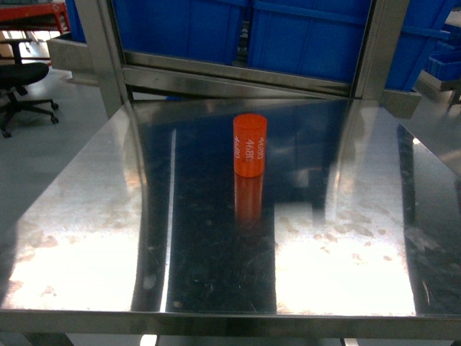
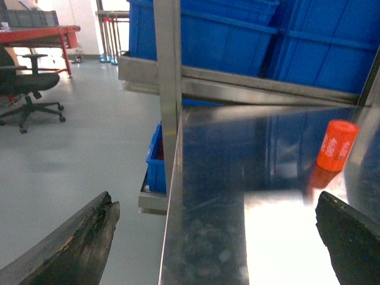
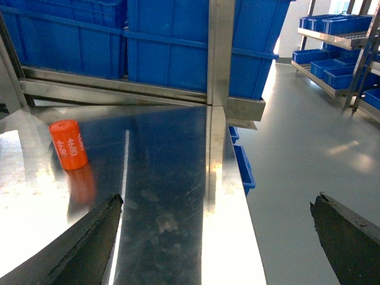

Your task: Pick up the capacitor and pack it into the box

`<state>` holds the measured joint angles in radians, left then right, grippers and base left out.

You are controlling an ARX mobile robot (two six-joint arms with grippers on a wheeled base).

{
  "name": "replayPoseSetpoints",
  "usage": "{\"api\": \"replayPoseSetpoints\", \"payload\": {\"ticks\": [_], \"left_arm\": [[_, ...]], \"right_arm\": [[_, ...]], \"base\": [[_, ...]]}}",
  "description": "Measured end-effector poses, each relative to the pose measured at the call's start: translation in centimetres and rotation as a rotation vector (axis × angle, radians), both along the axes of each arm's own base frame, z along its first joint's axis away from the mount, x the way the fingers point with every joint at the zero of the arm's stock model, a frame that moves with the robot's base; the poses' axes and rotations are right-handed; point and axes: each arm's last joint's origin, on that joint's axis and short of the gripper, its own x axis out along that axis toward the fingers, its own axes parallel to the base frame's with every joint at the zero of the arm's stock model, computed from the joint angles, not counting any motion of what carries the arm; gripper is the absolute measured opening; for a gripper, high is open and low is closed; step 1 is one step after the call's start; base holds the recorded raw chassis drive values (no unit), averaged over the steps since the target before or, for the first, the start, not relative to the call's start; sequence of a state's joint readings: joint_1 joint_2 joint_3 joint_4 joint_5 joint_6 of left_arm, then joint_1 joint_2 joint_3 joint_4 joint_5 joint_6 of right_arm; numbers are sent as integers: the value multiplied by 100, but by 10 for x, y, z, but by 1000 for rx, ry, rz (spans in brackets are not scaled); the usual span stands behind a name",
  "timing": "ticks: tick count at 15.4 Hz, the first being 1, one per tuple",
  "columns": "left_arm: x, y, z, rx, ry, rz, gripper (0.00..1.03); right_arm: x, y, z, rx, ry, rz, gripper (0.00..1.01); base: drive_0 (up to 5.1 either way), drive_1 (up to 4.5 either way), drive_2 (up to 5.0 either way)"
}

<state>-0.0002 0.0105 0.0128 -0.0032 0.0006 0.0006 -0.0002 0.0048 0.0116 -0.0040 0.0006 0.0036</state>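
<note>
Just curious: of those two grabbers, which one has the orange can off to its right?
The left gripper: its camera shows the orange can at right. The right gripper sees it at left.

A steel table (image 1: 216, 238) gleams with glare patches, ahead of and between both grippers. Beyond it, a steel rack (image 1: 238, 79) holds blue bins (image 1: 310, 36). Left of the left gripper, an office chair (image 2: 27, 89) and red bench (image 2: 41, 35) stand on grey floor (image 2: 77, 160). Right of the right gripper, shelves (image 3: 341, 44) carry more bins.

capacitor (image 1: 249, 145): orange, white print | table (image 1: 346, 238): silver | bins (image 1: 310, 32): blue
</note>
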Motion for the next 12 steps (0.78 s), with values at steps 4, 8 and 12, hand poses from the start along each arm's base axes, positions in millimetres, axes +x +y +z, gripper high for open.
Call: {"api": "replayPoseSetpoints", "payload": {"ticks": [4, 8, 12], "left_arm": [[0, 0, 0, 0, 4, 0, 98], [0, 0, 0, 0, 0, 1, 98], [0, 0, 0, 0, 0, 1, 98]], "right_arm": [[0, 0, 0, -1, 1, 0, 98], [0, 0, 0, -1, 1, 0, 98], [0, 0, 0, -1, 1, 0, 98]], "base": [[0, 0, 0], [0, 0, 0], [0, 0, 0]]}}
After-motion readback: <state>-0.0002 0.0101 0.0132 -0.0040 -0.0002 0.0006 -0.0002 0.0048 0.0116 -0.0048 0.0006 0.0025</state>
